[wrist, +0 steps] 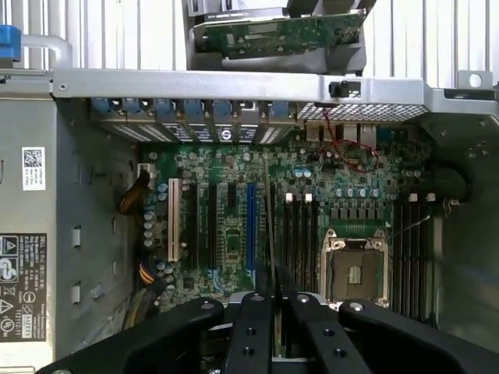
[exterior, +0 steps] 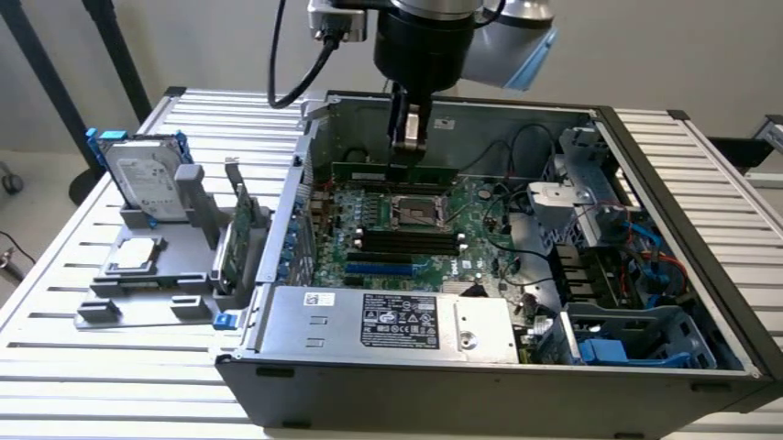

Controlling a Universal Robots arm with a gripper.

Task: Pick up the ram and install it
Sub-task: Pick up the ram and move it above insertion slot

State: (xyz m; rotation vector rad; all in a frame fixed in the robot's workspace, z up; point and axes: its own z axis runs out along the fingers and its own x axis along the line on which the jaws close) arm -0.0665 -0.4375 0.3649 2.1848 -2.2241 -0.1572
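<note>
— Gripper (wrist: 273, 302), item one: black fingers (wrist: 251, 335) pinched nearly together on the ram (wrist: 269, 226), seen edge-on as a thin line running away from the lens. Held at mid-length, both ends free.

— Location of the ram?

— Hanging level over the motherboard (wrist: 226, 164) inside the open computer case (exterior: 490, 385), clear of the board. Nearest fixtures are the black memory slots (wrist: 299, 234), a blue expansion slot (wrist: 251, 226) and the CPU socket (wrist: 355, 265). Whether its lower edge sits over a slot, cannot tell.

— Hazards, tool outward.

— Entry one, grip: a narrow pinch on a thin board. Any tilt would likely put one end down first and jam it.
Entry two, alignment: the slots lie close together in parallel, with the blue one just beside them. A small sideways error could land the edge on a slot wall or on the wrong slot.
Entry three, socket: it looks uncovered, and a dragged corner could harm its contacts.
Entry four, latches: too small to judge. If they are closed, pressing down would flex the board.
Entry five, cables (exterior: 520, 197): loose black and red leads toward the exterior view's right, a possible snag for the arm.

— Bystanders?

— Hard drive (exterior: 147, 179) and expansion card (wrist: 273, 35), racked outside the case, well apart.
</note>
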